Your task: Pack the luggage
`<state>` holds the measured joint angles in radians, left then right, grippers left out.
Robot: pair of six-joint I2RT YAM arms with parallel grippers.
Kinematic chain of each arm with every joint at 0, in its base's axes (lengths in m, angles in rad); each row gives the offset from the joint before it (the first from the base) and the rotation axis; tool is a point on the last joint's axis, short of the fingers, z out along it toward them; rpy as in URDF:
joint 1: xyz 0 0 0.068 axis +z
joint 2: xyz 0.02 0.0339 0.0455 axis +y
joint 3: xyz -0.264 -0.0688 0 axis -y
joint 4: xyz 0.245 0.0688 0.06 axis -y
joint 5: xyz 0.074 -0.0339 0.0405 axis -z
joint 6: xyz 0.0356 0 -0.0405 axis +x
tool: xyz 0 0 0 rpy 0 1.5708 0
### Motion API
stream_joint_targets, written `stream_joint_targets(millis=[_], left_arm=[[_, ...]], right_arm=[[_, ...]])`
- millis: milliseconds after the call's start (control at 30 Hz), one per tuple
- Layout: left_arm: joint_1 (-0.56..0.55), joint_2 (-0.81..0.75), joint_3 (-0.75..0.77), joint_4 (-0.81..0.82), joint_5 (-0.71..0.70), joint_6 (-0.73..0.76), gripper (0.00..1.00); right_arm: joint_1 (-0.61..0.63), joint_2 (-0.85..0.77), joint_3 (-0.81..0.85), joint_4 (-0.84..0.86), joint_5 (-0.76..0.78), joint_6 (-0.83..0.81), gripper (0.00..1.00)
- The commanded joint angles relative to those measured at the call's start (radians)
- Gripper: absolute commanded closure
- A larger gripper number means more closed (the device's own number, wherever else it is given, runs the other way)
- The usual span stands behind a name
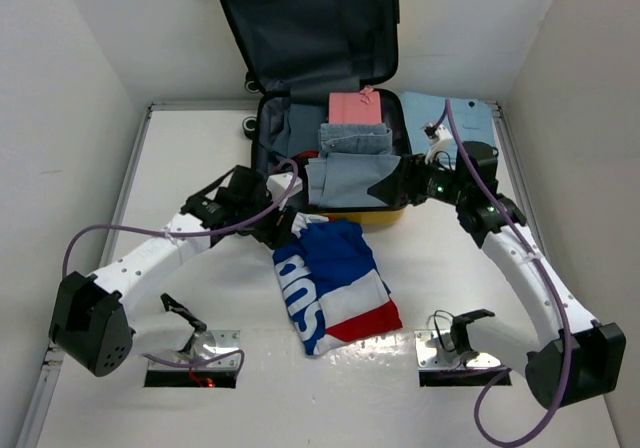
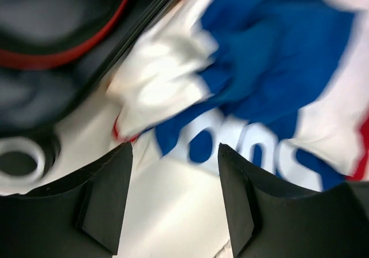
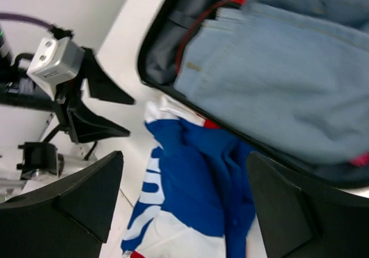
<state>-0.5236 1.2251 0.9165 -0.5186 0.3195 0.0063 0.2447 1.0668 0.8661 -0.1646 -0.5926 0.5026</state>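
The luggage (image 1: 388, 217) lies open at the back of the table, its yellow shell facing me and its dark lid leaning on the wall. Folded jeans (image 1: 345, 168) and a pink item (image 1: 357, 108) lie inside. A blue, white and red garment (image 1: 335, 283) is spread on the table in front of it. My left gripper (image 1: 284, 230) is open at the garment's far left corner, with only pale surface between its fingers (image 2: 109, 194). My right gripper (image 1: 396, 182) hangs wide open over the case's front right edge, above the garment (image 3: 190, 171) and holding nothing.
A light blue cloth (image 1: 470, 118) lies to the right of the case by the wall. Two metal plates with clips (image 1: 195, 353) (image 1: 455, 343) sit near the arm bases. White walls close in on both sides. The left gripper (image 3: 131, 117) shows in the right wrist view.
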Motion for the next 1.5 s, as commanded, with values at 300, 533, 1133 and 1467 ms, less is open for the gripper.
stream_joint_targets(millis=[300, 533, 1133, 1467], left_arm=[[-0.021, -0.059, -0.100, 0.132, -0.197, -0.045, 0.28], [-0.012, 0.105, -0.080, 0.209, -0.082, -0.069, 0.28], [0.013, -0.170, -0.004, 0.165, 0.151, 0.150, 1.00], [0.092, -0.115, 0.284, 0.058, -0.045, 0.300, 1.00]], right_arm=[[-0.051, 0.012, -0.030, -0.081, -0.036, -0.049, 0.14], [-0.053, 0.039, 0.002, -0.107, -0.036, -0.053, 0.14], [-0.058, 0.004, -0.021, -0.147, -0.049, -0.099, 0.20], [-0.048, -0.001, -0.058, -0.139, -0.053, -0.114, 0.22]])
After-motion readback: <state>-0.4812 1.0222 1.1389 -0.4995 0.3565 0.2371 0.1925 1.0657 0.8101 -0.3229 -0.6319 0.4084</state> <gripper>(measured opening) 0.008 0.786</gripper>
